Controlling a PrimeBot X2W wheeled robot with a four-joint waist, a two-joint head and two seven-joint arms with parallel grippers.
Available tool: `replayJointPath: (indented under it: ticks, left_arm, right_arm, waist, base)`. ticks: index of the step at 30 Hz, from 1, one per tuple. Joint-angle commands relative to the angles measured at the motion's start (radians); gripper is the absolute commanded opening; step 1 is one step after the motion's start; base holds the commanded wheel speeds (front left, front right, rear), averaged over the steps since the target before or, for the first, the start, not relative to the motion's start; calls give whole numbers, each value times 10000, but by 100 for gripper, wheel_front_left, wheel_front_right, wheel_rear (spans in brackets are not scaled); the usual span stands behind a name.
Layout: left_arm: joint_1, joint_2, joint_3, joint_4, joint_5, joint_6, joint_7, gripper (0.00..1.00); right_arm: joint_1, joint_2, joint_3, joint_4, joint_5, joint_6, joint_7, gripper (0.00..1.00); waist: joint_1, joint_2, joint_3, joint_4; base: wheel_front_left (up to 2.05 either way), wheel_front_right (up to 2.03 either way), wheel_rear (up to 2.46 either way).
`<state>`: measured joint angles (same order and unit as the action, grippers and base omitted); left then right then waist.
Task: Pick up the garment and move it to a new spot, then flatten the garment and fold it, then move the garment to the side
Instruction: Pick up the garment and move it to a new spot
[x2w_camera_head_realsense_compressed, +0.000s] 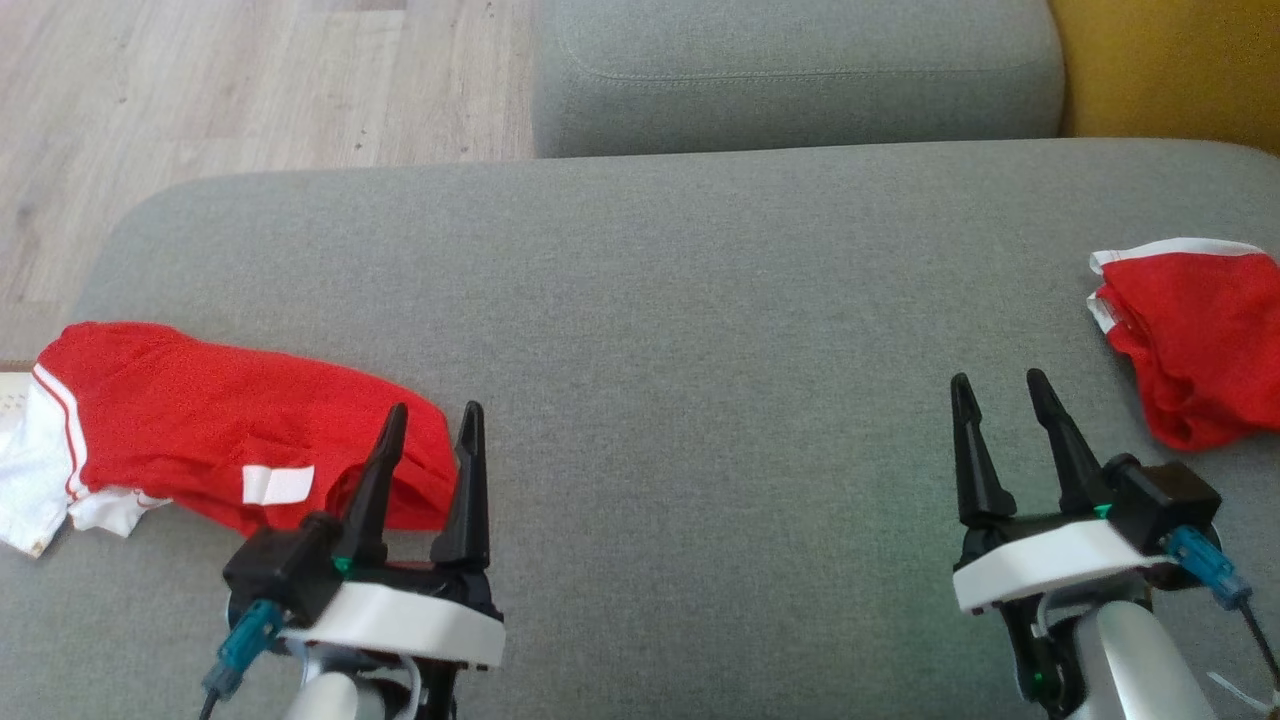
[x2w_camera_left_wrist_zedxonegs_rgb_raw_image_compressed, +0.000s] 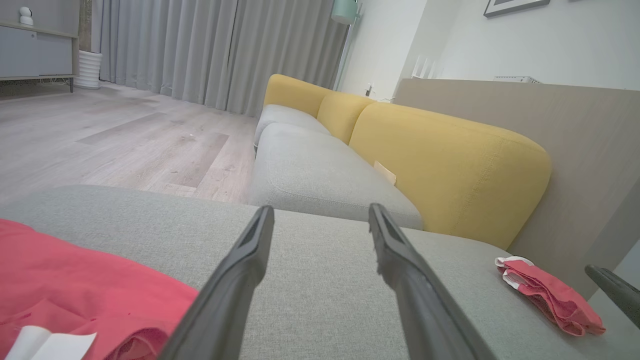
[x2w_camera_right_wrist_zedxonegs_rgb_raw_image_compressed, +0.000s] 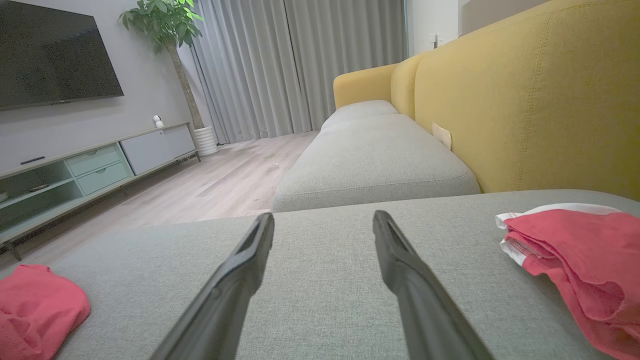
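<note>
A red garment (x2w_camera_head_realsense_compressed: 200, 420) with white trim and a white label lies crumpled at the left of the grey seat cushion (x2w_camera_head_realsense_compressed: 700, 300); it also shows in the left wrist view (x2w_camera_left_wrist_zedxonegs_rgb_raw_image_compressed: 75, 280) and the right wrist view (x2w_camera_right_wrist_zedxonegs_rgb_raw_image_compressed: 35, 305). My left gripper (x2w_camera_head_realsense_compressed: 436, 408) (x2w_camera_left_wrist_zedxonegs_rgb_raw_image_compressed: 321, 207) hovers open at its right end, nothing between the fingers. A second red garment (x2w_camera_head_realsense_compressed: 1200, 330) (x2w_camera_right_wrist_zedxonegs_rgb_raw_image_compressed: 580, 255) (x2w_camera_left_wrist_zedxonegs_rgb_raw_image_compressed: 545, 295), bunched and white-edged, sits at the cushion's right edge. My right gripper (x2w_camera_head_realsense_compressed: 998, 376) (x2w_camera_right_wrist_zedxonegs_rgb_raw_image_compressed: 324, 215) stands open just left of it, apart from it.
A second grey seat cushion (x2w_camera_head_realsense_compressed: 800, 70) adjoins at the far side, with the yellow backrest (x2w_camera_head_realsense_compressed: 1170, 70) along the right. Wooden floor (x2w_camera_head_realsense_compressed: 250, 80) lies beyond the cushion's left and far edges. The wide stretch of cushion between the two grippers is bare fabric.
</note>
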<state>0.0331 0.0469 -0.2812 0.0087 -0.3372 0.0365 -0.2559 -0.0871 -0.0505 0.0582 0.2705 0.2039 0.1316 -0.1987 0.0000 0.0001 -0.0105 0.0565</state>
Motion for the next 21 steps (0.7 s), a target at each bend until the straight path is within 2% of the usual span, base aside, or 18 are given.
replayJointPath:
  ticks: [1, 14, 21]
  left_arm:
    - [-298, 33, 349, -369, 66, 55, -59, 100]
    - [-383, 33, 260, -181, 105, 104, -59, 100]
    - [-450, 33, 456, 26, 225, 253, -59, 100]
  right_arm:
    - [-122, 2, 283, -355, 35, -9, -117, 100]
    - [-74, 2, 332, -339, 121, -9, -209, 100]
    - [-60, 3, 630, -256, 170, -9, -94, 100]
  waist:
    - [0, -1, 10, -6]
    - [0, -1, 78, 152]
    - [0, -1, 30, 736]
  base:
    - [0, 0, 0]
    - [0, 0, 0]
    - [0, 0, 0]
